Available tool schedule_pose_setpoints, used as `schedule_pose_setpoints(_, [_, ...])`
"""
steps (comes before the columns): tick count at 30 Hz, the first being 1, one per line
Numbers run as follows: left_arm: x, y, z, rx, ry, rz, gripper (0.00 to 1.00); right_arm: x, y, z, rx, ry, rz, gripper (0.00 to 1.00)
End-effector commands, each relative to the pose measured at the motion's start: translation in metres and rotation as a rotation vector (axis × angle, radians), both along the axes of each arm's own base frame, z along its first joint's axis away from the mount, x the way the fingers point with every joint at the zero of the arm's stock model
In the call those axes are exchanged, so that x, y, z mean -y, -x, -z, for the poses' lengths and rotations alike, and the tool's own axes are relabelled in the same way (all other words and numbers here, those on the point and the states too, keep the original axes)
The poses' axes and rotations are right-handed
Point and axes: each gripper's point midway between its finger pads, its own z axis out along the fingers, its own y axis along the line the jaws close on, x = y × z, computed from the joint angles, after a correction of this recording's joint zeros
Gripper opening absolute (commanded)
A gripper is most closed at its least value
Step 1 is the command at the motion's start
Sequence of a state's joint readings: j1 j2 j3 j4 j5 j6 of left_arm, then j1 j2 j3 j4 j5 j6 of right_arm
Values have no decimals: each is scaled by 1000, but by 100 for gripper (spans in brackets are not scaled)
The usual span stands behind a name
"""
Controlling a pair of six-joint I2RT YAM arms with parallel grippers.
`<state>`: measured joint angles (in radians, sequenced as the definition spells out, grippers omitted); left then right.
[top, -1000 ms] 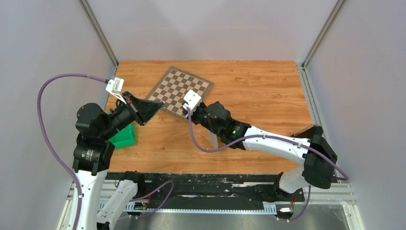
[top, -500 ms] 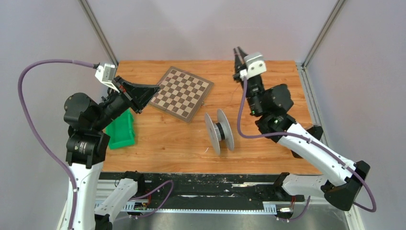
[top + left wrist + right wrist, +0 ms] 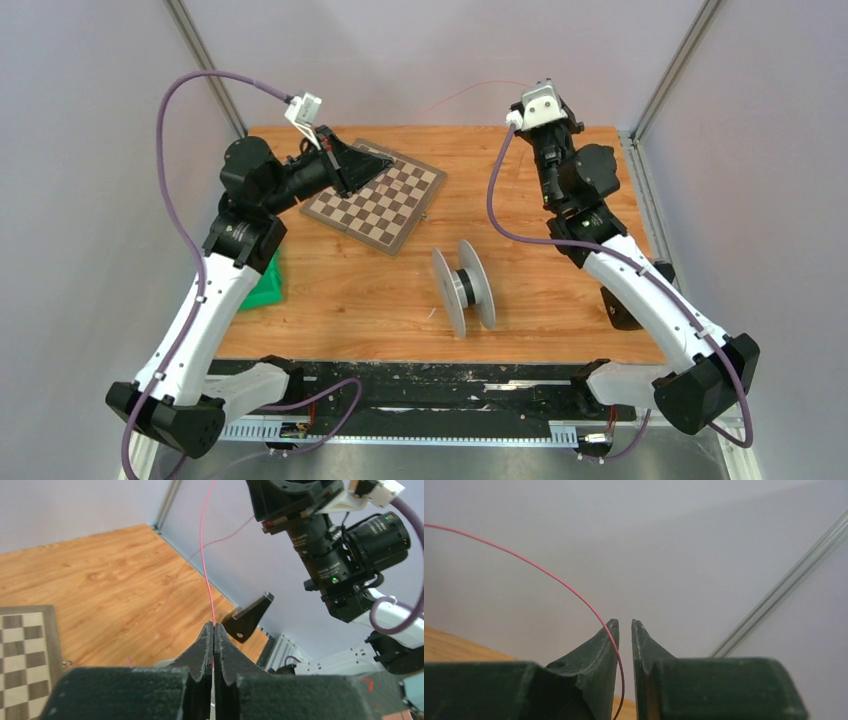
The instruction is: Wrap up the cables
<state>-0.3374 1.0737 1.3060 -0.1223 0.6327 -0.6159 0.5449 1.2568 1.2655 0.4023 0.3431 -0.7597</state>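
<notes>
A thin red cable (image 3: 465, 92) hangs in the air between my two grippers, above the back of the table. My left gripper (image 3: 385, 163) is over the chessboard, shut on the cable (image 3: 206, 570), which rises from the closed tips (image 3: 213, 626) towards the right arm (image 3: 340, 545). My right gripper (image 3: 524, 100) is raised at the back right, pointing at the wall. Its jaws (image 3: 625, 622) stand slightly apart, and the cable (image 3: 574, 592) runs down between them along the left finger. A grey spool (image 3: 462, 290) stands on edge on the table, with no gripper near it.
A chessboard (image 3: 400, 205) lies at the back left of the wooden table (image 3: 560, 300). A green bin (image 3: 268, 285) sits at the left edge, partly under the left arm. Grey walls and metal posts close in the back and sides.
My right gripper has risen from over the middle of the table to the back right. My left gripper has swung right over the chessboard. The red cable now shows stretched between them.
</notes>
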Motion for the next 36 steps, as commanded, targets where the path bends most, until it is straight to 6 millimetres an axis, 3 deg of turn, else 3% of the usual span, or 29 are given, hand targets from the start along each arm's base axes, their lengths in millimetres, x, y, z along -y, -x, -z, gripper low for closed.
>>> schedule_pose_setpoints(1, [23,-7,6,28,28,44,0,28,-7,34,-71,47,108,19])
schedule_pose_setpoints(4, [41,-13,27,-3,-1,77,0,39,-11,73,-169,24,163,21])
schedule_pose_setpoints(7, [55,-29,56,-58,-49,75,0,33,-5,138,-419,-89,120,38])
schedule_pose_setpoints(10, [65,-45,76,-107,-76,61,0,9,29,214,-748,-231,-19,58])
schedule_pose_setpoints(12, [68,-57,87,-153,-98,28,0,-1,58,245,-895,-295,-90,66])
schedule_pose_setpoints(13, [67,-63,91,-173,-104,-1,0,-3,67,252,-925,-312,-113,68])
schedule_pose_setpoints(16, [71,-77,103,-261,-103,-34,0,-12,89,248,-943,-373,-213,72])
schedule_pose_setpoints(18, [77,-81,105,-303,-76,-19,0,-28,102,231,-917,-356,-357,73])
schedule_pose_setpoints(23, [88,-86,101,-350,-37,16,0,-40,106,209,-800,-300,-478,71])
schedule_pose_setpoints(26, [90,-88,101,-361,-37,17,0,-64,114,202,-714,-216,-645,68])
schedule_pose_setpoints(30, [93,-84,94,-355,-17,52,0,-84,104,189,-575,-198,-700,66])
schedule_pose_setpoints(36, [94,-80,88,-351,-5,72,0,-118,92,197,-554,-173,-804,68])
